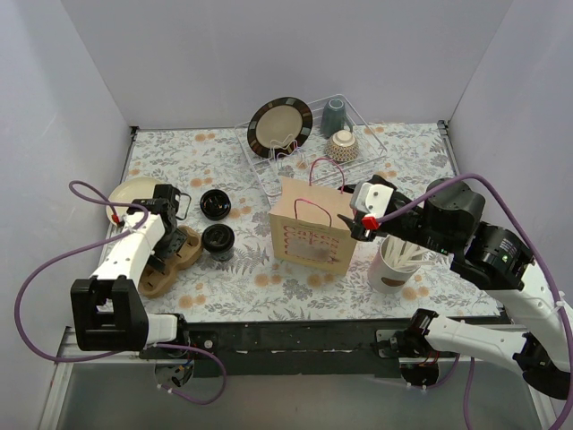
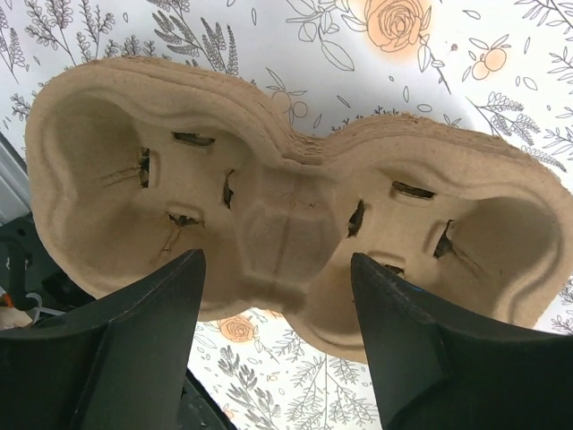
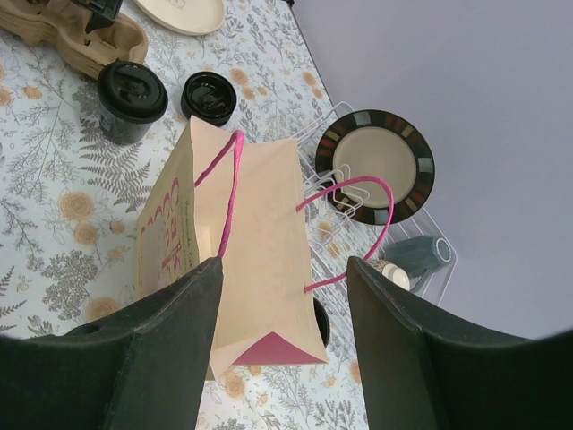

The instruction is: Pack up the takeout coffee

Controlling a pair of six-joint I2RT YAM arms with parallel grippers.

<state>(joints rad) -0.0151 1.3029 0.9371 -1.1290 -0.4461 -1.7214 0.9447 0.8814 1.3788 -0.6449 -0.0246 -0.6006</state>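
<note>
near cup (image 1: 218, 240): small, black paper, round black plastic lid w/ glossy rim. Upright, at 9 o'clock of the bag (image 1: 313, 235), apart from it.
far cup (image 1: 215, 204): same black lid, body hardly seen. At 12 o'clock of the near cup, close, not touching.
carrier (image 2: 286, 224): brown moulded pulp, rough, two round wells w/ slits, narrow waist. At 8 o'clock of the near cup.
bag: beige paper, flat sides, pink cord handles, standing.
left pincer (image 2: 273, 269): fingers spread, over the carrier's near edge at the waist. Contact: cannot tell.
right pincer (image 3: 284, 269): fingers spread wide, bag below and beyond them, nothing between them.
</note>
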